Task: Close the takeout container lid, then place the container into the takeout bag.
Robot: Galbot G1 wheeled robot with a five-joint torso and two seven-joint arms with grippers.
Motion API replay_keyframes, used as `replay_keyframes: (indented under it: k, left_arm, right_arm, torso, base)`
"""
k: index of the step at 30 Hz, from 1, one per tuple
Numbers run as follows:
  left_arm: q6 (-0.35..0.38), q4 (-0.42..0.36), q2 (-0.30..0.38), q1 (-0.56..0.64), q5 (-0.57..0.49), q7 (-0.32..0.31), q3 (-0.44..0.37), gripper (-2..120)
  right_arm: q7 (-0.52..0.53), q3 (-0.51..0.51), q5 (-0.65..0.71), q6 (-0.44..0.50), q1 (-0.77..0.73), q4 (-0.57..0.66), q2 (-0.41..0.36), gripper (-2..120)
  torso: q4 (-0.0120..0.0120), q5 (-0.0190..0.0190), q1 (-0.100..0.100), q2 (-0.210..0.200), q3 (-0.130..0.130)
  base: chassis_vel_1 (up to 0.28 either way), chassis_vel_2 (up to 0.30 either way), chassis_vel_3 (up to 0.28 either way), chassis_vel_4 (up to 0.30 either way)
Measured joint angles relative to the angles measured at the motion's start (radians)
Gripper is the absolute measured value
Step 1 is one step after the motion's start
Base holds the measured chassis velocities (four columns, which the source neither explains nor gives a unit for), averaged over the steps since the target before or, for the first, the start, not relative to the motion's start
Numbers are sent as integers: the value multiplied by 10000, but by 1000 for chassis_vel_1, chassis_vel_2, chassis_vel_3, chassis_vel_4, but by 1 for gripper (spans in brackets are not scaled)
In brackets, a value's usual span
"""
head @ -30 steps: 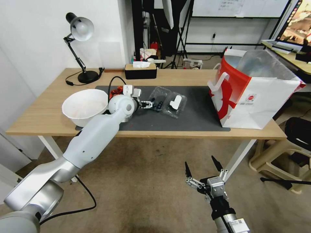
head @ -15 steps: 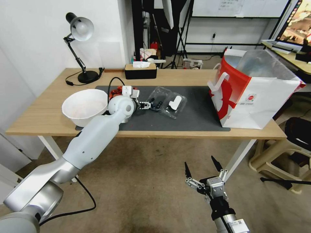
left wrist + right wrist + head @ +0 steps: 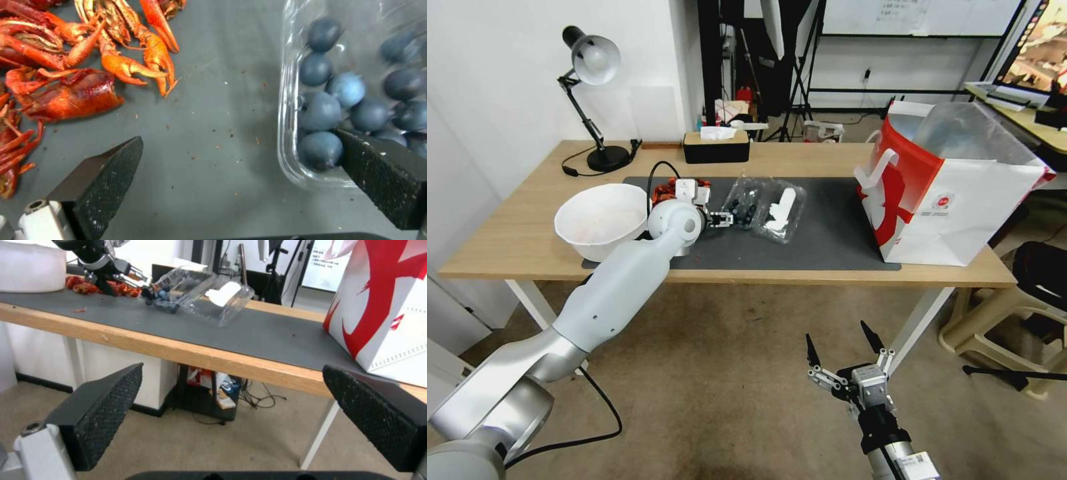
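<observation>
While open, L gripper (image 3: 721,219) (at container (image 3: 740,207))

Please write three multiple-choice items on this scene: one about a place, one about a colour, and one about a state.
1. Where does the takeout bag stand on the table?
A. beside the lamp
B. at the robot's right end
C. inside the white bowl

2. What colour are the berries in the takeout container?
A. dark blue
B. yellow
C. green

3. How is the lid now?
A. shut flat on the box
C. taken off and lying in the bag
B. open, hinged away from the berry half

Key: 1 B, since the head view shows the bag at the right end of the table; 2 A, since the left wrist view shows dark blue berries by the open left hand; 3 B, since the labelled half stands open beside the berries.
</observation>
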Motion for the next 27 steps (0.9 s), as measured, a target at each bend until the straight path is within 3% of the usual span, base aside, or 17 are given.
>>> replay_keyframes:
  k: [12,27]
  left_arm:
    - [4,-368,80,45,-730,-876,-47,100]
    - [4,-533,114,188,-943,-1179,-129,100]
  right_arm:
    - [-2,-52,12,5,54,-98,-37,100]
    - [-11,-77,19,5,79,-103,-48,100]
  torso:
    - [-1,0,0,0,0]
    - [0,0,1,0,0]
  base:
    - [0,0,0,0]
    - [0,0,0,0]
